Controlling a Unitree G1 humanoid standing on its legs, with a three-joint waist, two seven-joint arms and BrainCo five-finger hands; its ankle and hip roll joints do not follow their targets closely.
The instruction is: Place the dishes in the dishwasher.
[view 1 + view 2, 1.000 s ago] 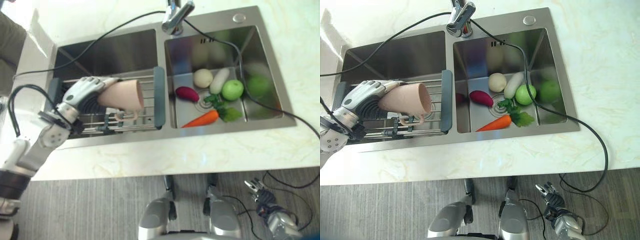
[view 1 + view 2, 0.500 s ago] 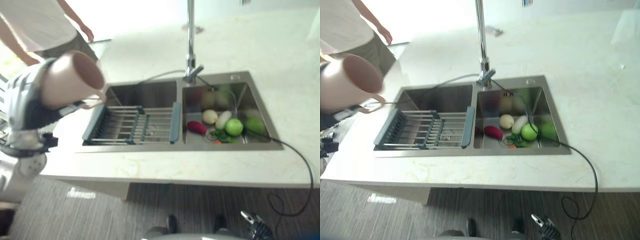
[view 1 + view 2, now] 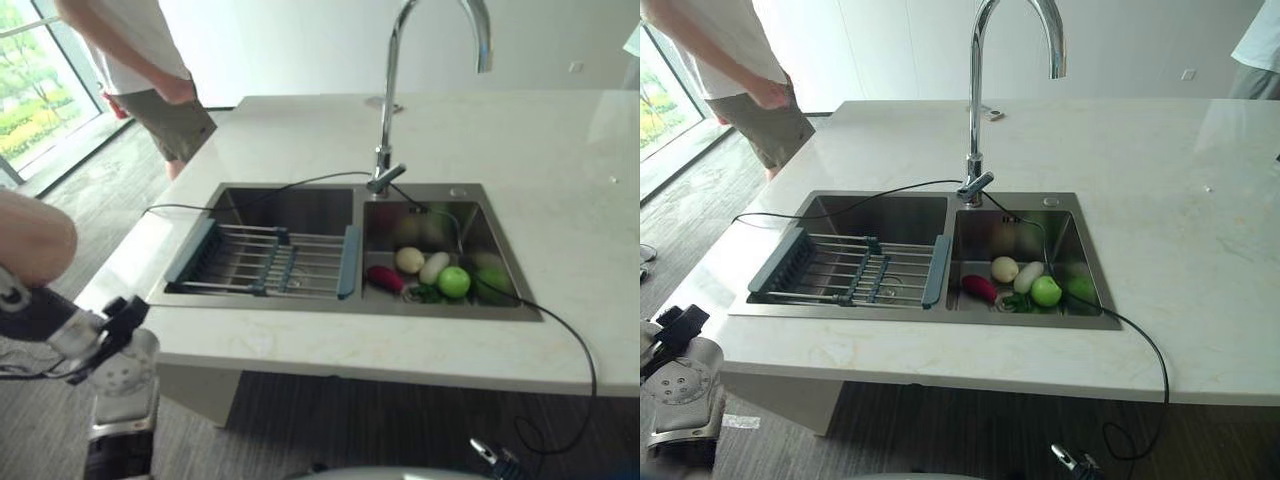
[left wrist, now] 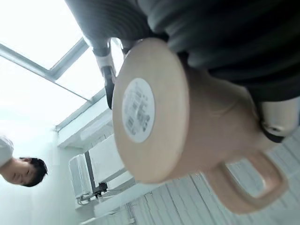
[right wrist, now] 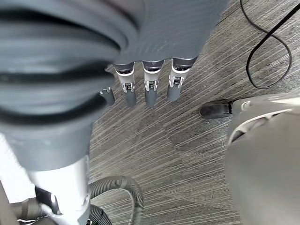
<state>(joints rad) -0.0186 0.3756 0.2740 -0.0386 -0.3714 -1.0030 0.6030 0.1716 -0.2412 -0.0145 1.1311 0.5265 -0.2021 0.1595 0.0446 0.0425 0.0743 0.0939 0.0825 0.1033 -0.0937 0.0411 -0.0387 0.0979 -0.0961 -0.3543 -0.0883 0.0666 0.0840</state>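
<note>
- 1 pale pink ceramic mug [image 4: 187,126] with a loop handle, white label on its base, clasped in the left hand [image 4: 262,61], held left of the desk.
- Right hand [image 5: 150,89] hangs with straight fingers above grey floor [image 5: 187,150].
- Cream marble desk [image 3: 1200,230] carries a steel double sink [image 3: 890,210].

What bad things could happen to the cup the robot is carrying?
The pink cup is held sideways in the left hand, off past the counter's edge, so a slack hold could drop it on the floor. A person stands at the counter's far corner, so a wide swing might come close to them.
</note>
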